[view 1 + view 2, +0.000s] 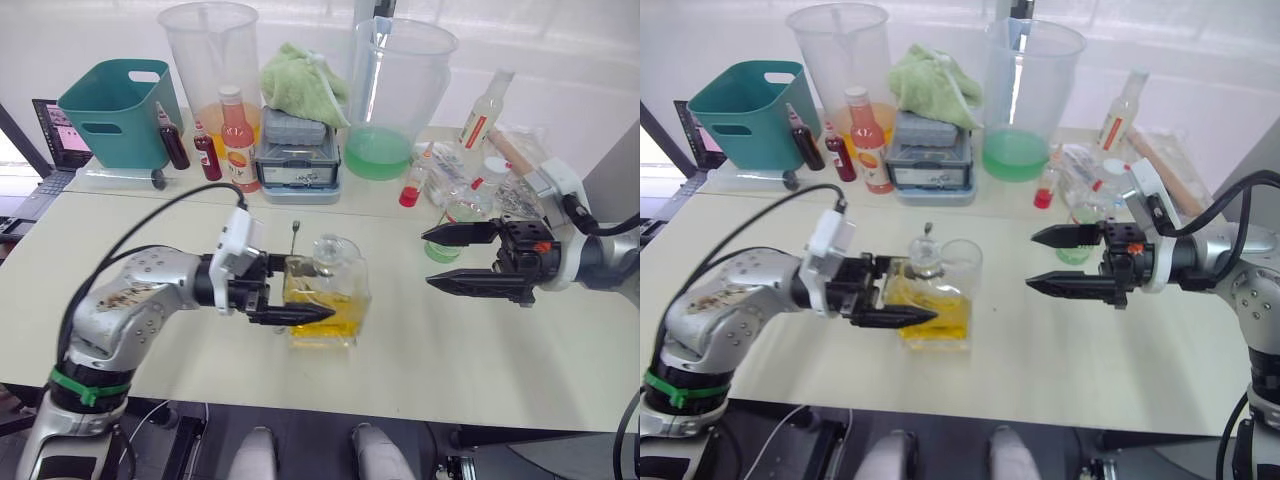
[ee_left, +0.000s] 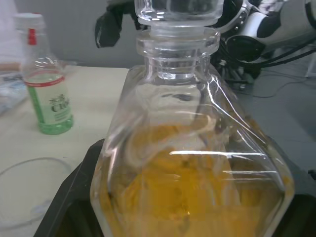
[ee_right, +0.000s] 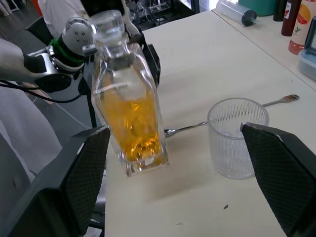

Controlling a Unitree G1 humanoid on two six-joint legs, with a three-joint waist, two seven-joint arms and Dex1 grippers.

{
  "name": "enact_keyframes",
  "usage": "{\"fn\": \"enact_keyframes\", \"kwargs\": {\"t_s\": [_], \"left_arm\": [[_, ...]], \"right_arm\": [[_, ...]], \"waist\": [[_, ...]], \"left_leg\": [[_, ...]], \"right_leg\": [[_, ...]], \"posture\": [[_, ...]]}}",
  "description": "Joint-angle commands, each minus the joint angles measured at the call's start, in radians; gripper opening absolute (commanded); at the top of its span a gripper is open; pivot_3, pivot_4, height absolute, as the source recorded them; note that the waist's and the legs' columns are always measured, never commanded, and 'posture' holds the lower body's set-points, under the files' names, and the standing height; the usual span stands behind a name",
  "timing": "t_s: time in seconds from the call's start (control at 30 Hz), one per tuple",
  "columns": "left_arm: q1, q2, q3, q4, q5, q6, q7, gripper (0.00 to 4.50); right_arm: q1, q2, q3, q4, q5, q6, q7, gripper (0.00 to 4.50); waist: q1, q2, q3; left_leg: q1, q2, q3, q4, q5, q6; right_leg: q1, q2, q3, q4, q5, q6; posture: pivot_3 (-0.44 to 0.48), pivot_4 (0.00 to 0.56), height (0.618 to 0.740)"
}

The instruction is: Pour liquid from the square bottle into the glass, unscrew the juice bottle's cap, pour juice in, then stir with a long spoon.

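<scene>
The square bottle [image 1: 325, 295] holds yellow liquid and has a glass stopper in its neck. It leans slightly at the middle of the table, and my left gripper [image 1: 300, 312] is shut on its body from the left. The glass [image 3: 237, 138] stands just behind and to the right of it. The long spoon [image 3: 197, 126] lies flat on the table to the left of the glass, running front to back. My right gripper [image 1: 428, 260] hovers open to the right, fingers pointing at the bottle, nothing between them. The juice bottle [image 2: 49, 98] stands upright behind the right gripper with its white cap [image 2: 29, 22] on.
Along the back stand a teal bin [image 1: 115, 110], two big clear jugs [image 1: 210, 60] [image 1: 400, 90], a pink-orange bottle with a whitish cap [image 1: 238, 140], a grey box [image 1: 295, 150] with a green cloth on it, and a slim red-labelled bottle [image 1: 485, 110].
</scene>
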Motion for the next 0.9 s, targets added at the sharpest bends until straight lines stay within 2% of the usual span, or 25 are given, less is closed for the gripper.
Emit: {"fn": "enact_keyframes", "kwargs": {"t_s": [0.03, 0.27, 0.4, 0.67, 0.73, 0.8, 0.9], "left_arm": [[-0.052, -0.047, -0.026, 0.069, 0.093, -0.144, -0.037, 2.80], [-0.056, -0.102, -0.081, 0.208, 0.213, -0.310, -0.129, 2.80], [-0.037, -0.117, -0.106, 0.278, 0.240, -0.341, -0.176, 2.80], [0.000, -0.119, -0.114, 0.334, 0.285, -0.389, -0.209, 2.80], [-0.003, -0.119, -0.105, 0.349, 0.285, -0.384, -0.205, 3.84], [-0.009, -0.123, -0.092, 0.357, 0.292, -0.394, -0.190, 4.47], [0.001, -0.113, -0.081, 0.322, 0.280, -0.382, -0.185, 4.47]], "right_arm": [[0.033, -0.026, -0.087, -0.064, 0.061, 0.027, -0.048, 4.50], [0.101, -0.049, -0.155, -0.118, 0.114, 0.050, -0.105, 4.50], [0.140, -0.054, -0.189, -0.154, 0.149, 0.057, -0.139, 4.50], [0.177, -0.054, -0.159, -0.180, 0.147, 0.027, -0.152, 4.50], [0.177, -0.052, -0.146, -0.179, 0.140, 0.020, -0.151, 4.50], [0.174, -0.049, -0.136, -0.175, 0.135, 0.011, -0.151, 4.50], [0.166, -0.034, -0.135, -0.167, 0.144, -0.006, -0.152, 4.50]], "waist": [[0.001, 0.000, 0.000], [0.001, 0.000, 0.000], [0.002, 0.000, 0.000], [0.002, 0.001, 0.000], [0.001, 0.001, 0.000], [0.001, 0.001, 0.000], [0.001, 0.001, 0.000]], "left_leg": [[0.000, 0.000, 0.000, 0.000, 0.000, 0.000], [0.000, 0.000, 0.000, 0.001, 0.000, 0.000], [0.000, 0.000, 0.000, 0.001, 0.000, 0.000], [0.000, 0.000, 0.000, 0.001, 0.000, 0.000], [0.000, 0.000, 0.000, 0.001, 0.000, 0.000], [0.001, 0.000, 0.000, 0.001, 0.000, 0.000], [0.002, 0.000, -0.001, 0.001, 0.000, 0.000]], "right_leg": [[0.000, 0.000, 0.000, 0.000, 0.000, 0.000], [0.000, 0.000, 0.000, 0.000, 0.000, 0.000], [0.000, 0.000, 0.000, 0.000, 0.000, 0.000], [0.001, 0.000, 0.000, 0.000, 0.000, 0.000], [0.001, 0.000, 0.000, 0.000, 0.000, 0.000], [0.002, 0.000, 0.000, 0.001, 0.000, 0.000], [0.002, 0.000, 0.000, 0.001, 0.000, 0.000]], "posture": [[0.000, 0.150, 0.723], [0.000, 0.150, 0.723], [0.000, 0.150, 0.723], [0.000, 0.150, 0.723], [0.000, 0.150, 0.723], [0.000, 0.150, 0.723], [0.000, 0.150, 0.723]]}}
